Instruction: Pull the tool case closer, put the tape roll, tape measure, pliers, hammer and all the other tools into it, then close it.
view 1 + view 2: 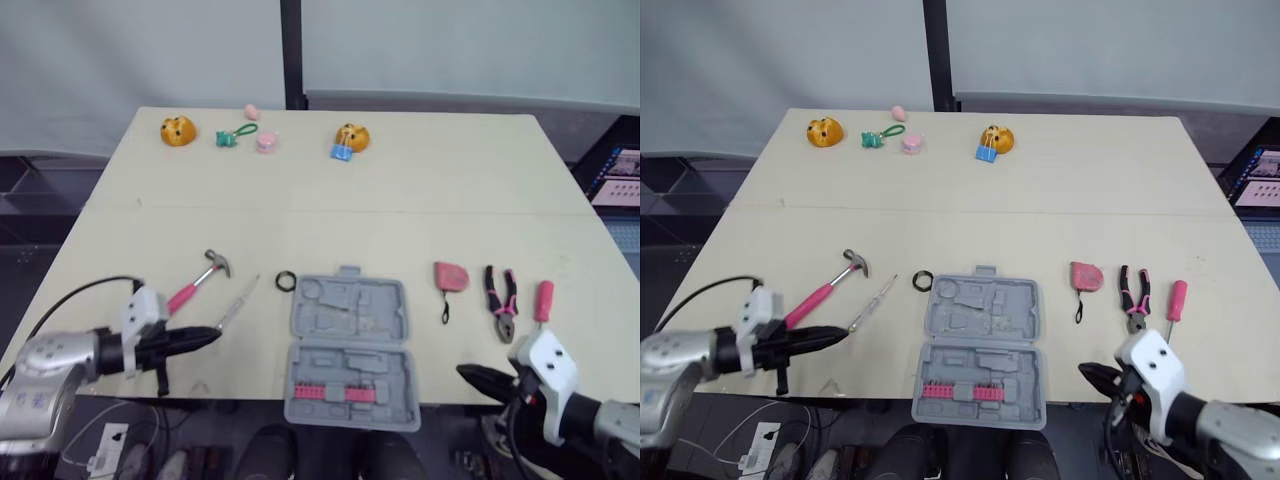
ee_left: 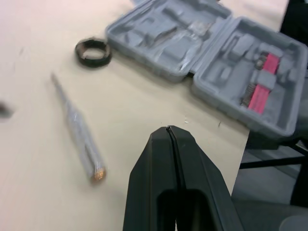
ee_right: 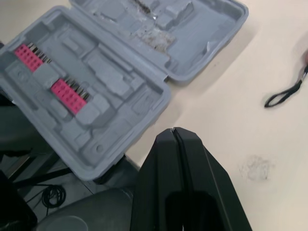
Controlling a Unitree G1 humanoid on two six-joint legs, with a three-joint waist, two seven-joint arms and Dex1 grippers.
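A grey tool case lies open at the table's near edge, with pink bit strips in its near half. To its left are a black tape roll, a slim metal screwdriver and a pink-handled hammer. On the right lie a pink tape measure, pliers and a pink-handled screwdriver. My left gripper is shut and empty, just near of the metal screwdriver. Off the case's near right corner, my right gripper is shut and empty, pointing at the case.
Small toys line the far side of the table: two orange figures, a green keyring, a pink piece and a blue clip. The case's near half overhangs the table's front edge.
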